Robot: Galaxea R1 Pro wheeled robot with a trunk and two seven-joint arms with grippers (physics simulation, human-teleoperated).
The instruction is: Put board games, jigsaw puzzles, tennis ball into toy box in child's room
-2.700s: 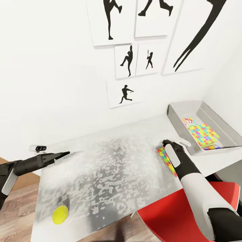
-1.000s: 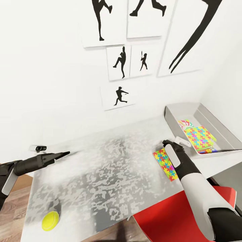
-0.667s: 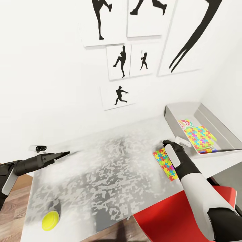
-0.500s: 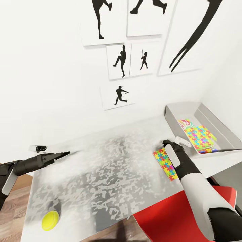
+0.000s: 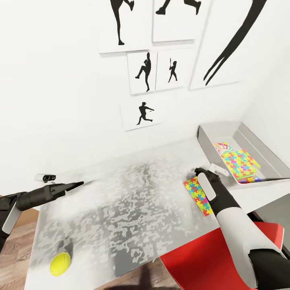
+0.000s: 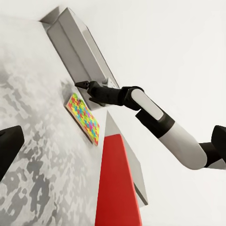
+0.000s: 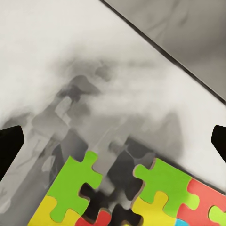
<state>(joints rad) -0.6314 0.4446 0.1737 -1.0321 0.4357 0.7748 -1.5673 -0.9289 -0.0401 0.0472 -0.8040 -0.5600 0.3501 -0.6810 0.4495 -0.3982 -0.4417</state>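
Right end effector (image 5: 200,172) spread wide above jigsaw puzzle (image 5: 197,196) on table (image 5: 133,209), beside toy box (image 5: 225,133); left end effector (image 5: 76,184) spread wide, empty

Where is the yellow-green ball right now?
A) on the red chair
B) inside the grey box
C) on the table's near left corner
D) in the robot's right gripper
C: the tennis ball sits alone on the table near its front left corner, far from the toy box.
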